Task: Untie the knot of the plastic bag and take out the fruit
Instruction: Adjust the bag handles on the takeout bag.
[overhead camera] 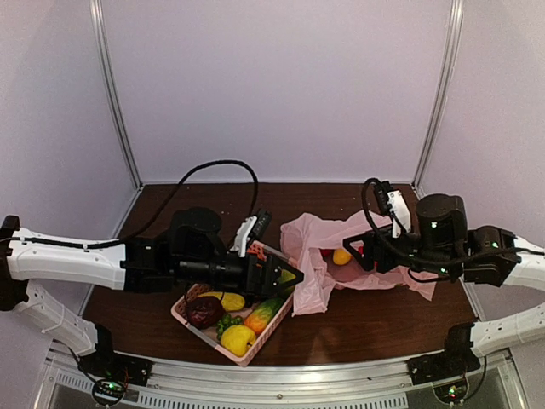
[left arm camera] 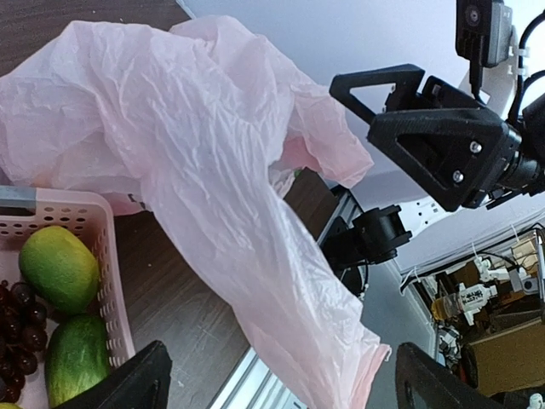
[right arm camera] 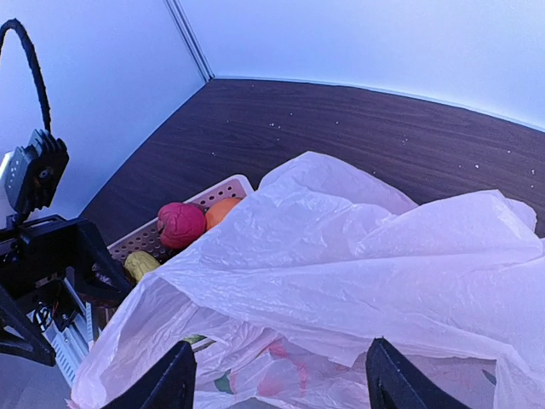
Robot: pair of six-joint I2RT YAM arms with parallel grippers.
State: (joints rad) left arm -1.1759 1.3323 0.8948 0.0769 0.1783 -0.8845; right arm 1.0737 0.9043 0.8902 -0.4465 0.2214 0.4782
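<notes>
The pink plastic bag (overhead camera: pixel 317 243) lies crumpled and loose on the table right of the basket; the knot does not show in any view. A yellow fruit (overhead camera: pixel 341 256) and a red one (overhead camera: pixel 327 253) sit in the bag's mouth. My right gripper (overhead camera: pixel 358 256) hovers at that mouth, open, its fingers straddling printed bag film (right arm camera: pixel 281 379) without pinching it. My left gripper (overhead camera: pixel 294 278) is open wide at the bag's left edge. A hanging flap of the bag (left arm camera: pixel 324 341) passes loosely between its fingers (left arm camera: pixel 140 375).
The pink latticed basket (overhead camera: pixel 194 326) sits at the front, under my left arm. It holds a yellow fruit (overhead camera: pixel 238 339), an orange-green one (overhead camera: pixel 262 315), a dark maroon one (overhead camera: pixel 204 311), green fruits (left arm camera: pixel 58 268) and grapes (left arm camera: pixel 17 319). The table's front rail (overhead camera: pixel 281 383) is close.
</notes>
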